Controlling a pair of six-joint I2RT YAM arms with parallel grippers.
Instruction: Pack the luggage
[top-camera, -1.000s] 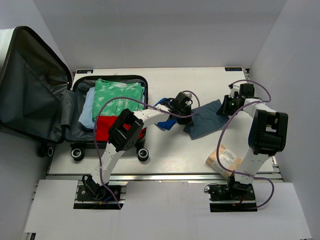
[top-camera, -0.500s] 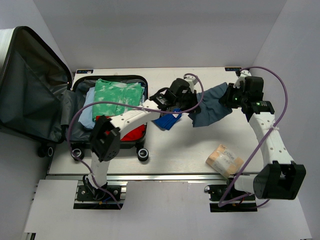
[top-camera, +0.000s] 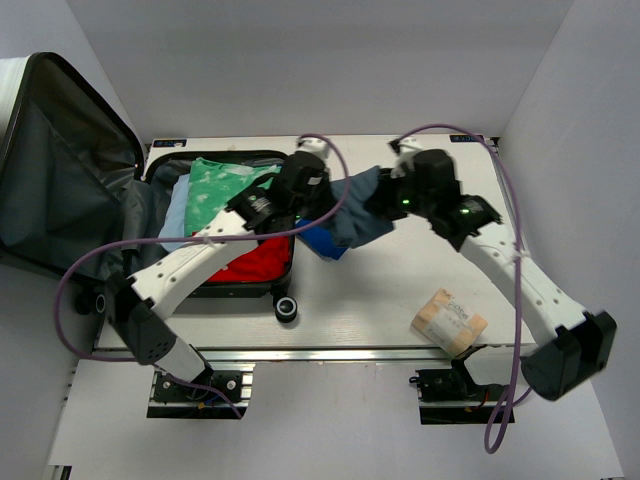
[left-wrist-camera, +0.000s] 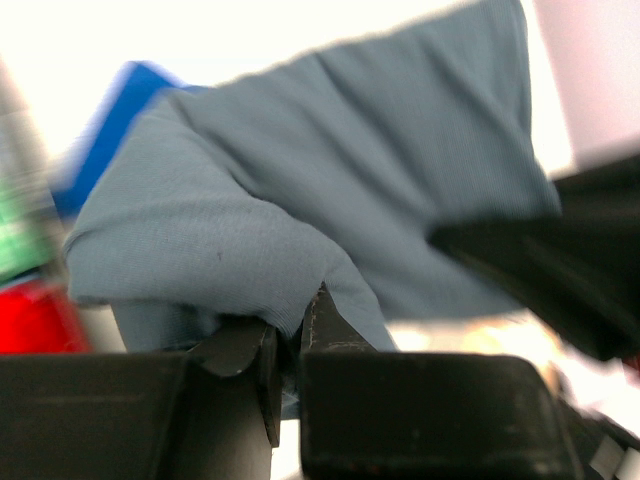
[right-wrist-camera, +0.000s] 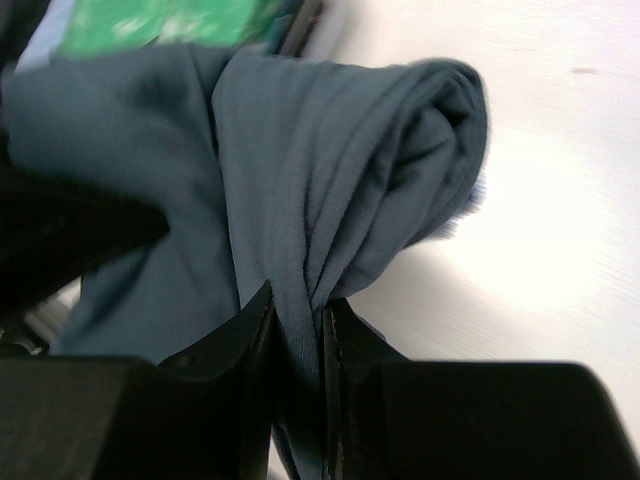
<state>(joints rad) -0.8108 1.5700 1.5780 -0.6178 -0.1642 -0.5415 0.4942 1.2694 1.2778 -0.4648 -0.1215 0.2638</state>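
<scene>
1. We see a white planked table (top-camera: 360, 300) boxed in by plain pale walls (top-camera: 300, 60) at the back and on both sides.
2. The luggage (top-camera: 60, 190) lies open at the table's left end. Its grey-lined lid leans up toward the left wall, and one black wheel (top-camera: 287, 309) sits at the near edge.
3. Inside its base we make out a green patterned garment (top-camera: 225, 185) and a red one (top-camera: 245, 265).
4. The left gripper (left-wrist-camera: 290, 335) has its fingers pressed nearly together, pinching a fold of a grey-blue cloth (left-wrist-camera: 350, 180).
5. The right gripper (right-wrist-camera: 295, 320) nips another fold of the same cloth between its fingers.
6. The cloth hangs between the two grippers, just right of the luggage, over a bright blue item (top-camera: 322, 243).
7. A tan wrapped packet (top-camera: 450, 320) rests well apart, near the front right.
</scene>
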